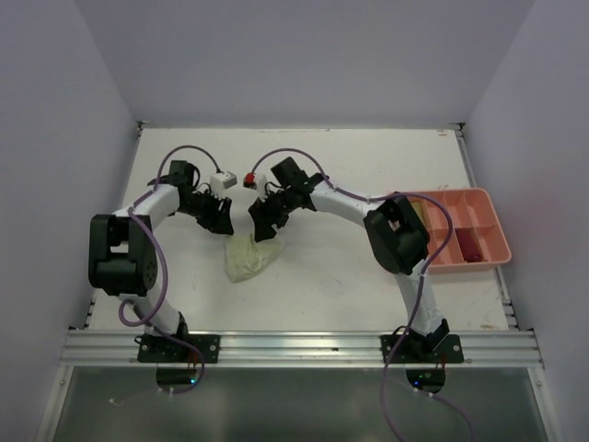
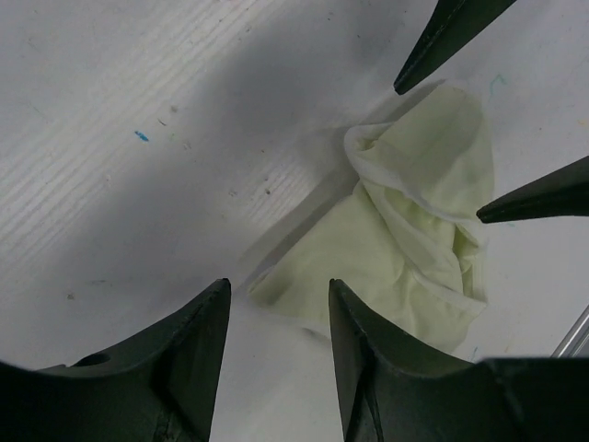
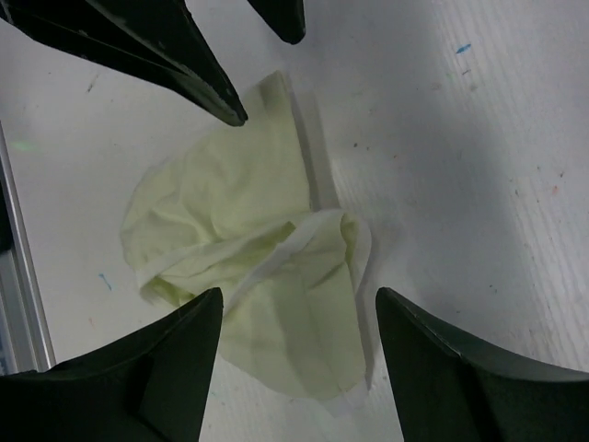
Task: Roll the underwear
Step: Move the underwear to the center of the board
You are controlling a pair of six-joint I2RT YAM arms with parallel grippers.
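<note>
A pale yellow-green underwear [image 1: 247,256] lies crumpled and loosely folded on the white table between the two arms. My left gripper [image 1: 221,221] hovers at its left end, open, with a corner of the cloth between its fingertips [image 2: 279,285]; the cloth [image 2: 414,230] spreads just beyond them. My right gripper [image 1: 265,226] hangs open over the other end, its fingertips [image 3: 297,295] straddling a folded flap of the garment [image 3: 248,249] without touching it. Each wrist view shows the other gripper's dark fingers [image 2: 433,46] [image 3: 184,55] across the cloth. A dark red piece [image 1: 467,244] sits in the tray.
A salmon-pink tray with compartments [image 1: 492,226] stands at the table's right edge, partly behind my right arm. An aluminium rail [image 1: 294,345] runs along the near edge, close to the garment [image 3: 18,276]. White walls enclose the table on three sides.
</note>
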